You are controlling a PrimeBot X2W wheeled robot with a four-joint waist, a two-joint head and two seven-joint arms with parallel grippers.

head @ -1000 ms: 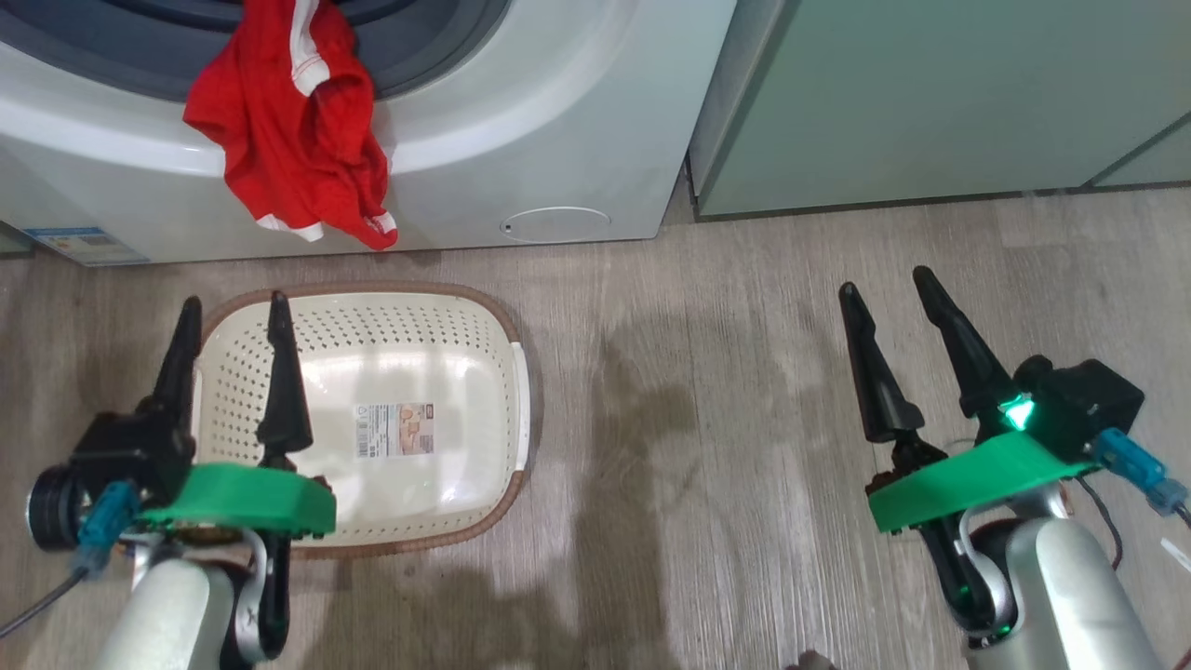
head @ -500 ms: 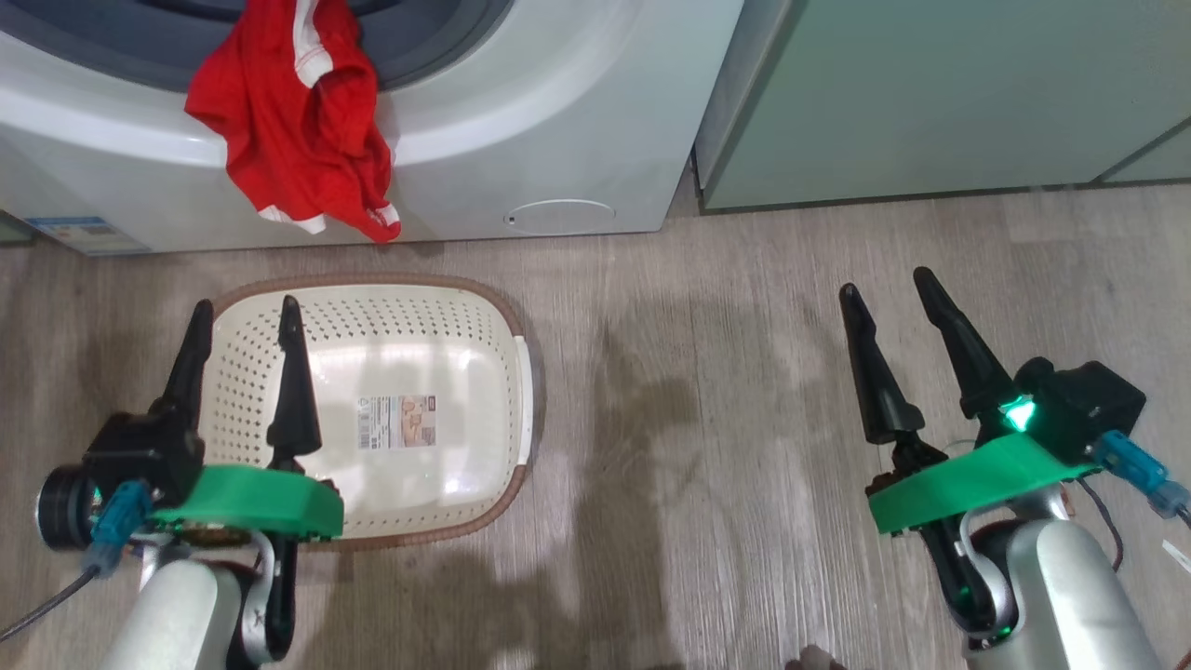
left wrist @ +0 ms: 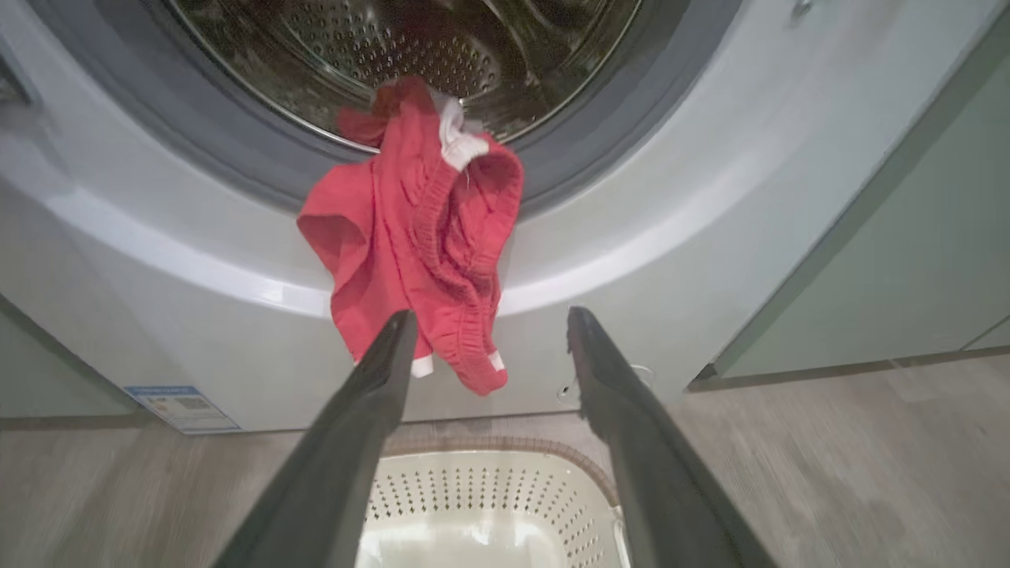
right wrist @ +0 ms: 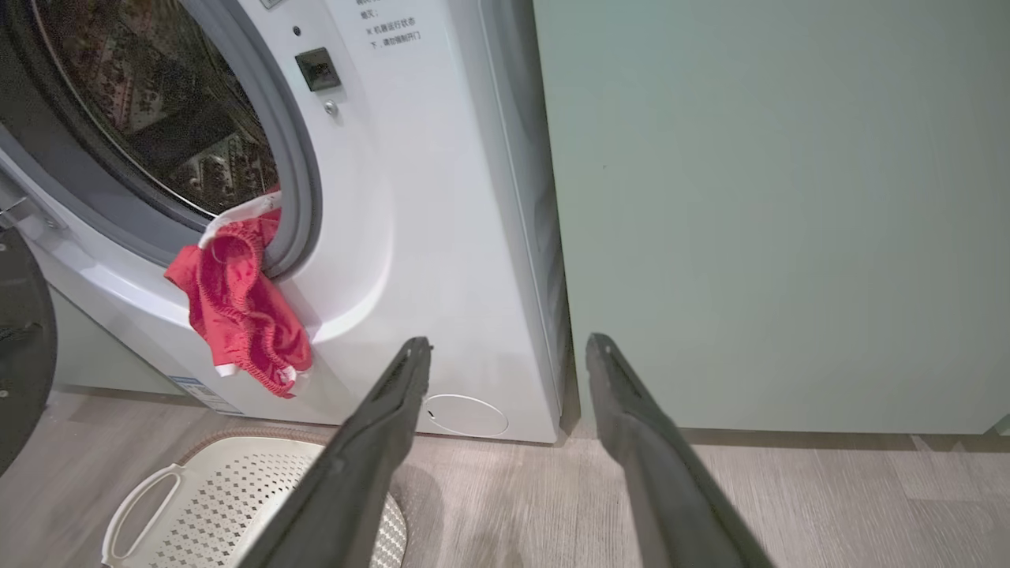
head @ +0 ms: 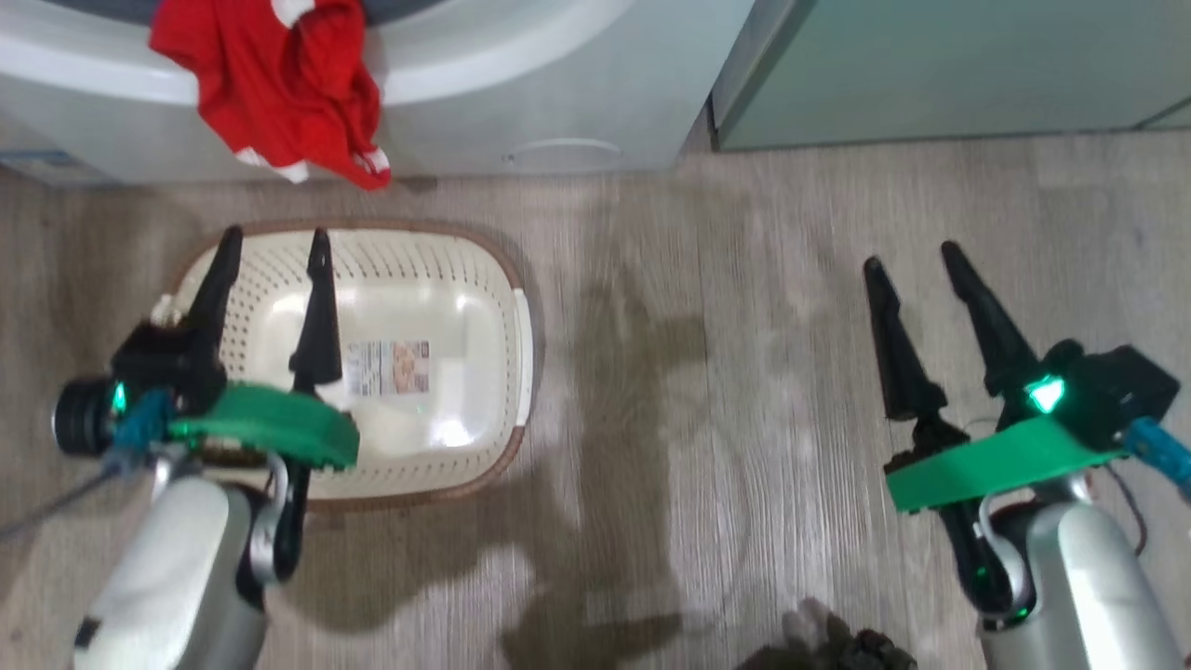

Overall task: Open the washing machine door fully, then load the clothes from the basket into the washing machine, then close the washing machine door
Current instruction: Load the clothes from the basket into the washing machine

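Note:
A red garment of the clothes hangs over the lip of the washing machine, half in the steel drum and half down the white front. The cream basket stands on the floor below it, its floor bare but for a label sticker. My left gripper hovers open above the basket's left half; in the left wrist view its fingers point at the garment. My right gripper is open over bare floor to the right. The washing machine door stands swung open at the left.
A pale green cabinet stands flush against the washer's right side. Grey wood-look floor lies between the two arms. A dark blurred shape sits at the bottom edge of the head view.
The head camera has shifted, so the washer and basket sit higher in the picture. Both grippers stay open. The red garment hangs as before.

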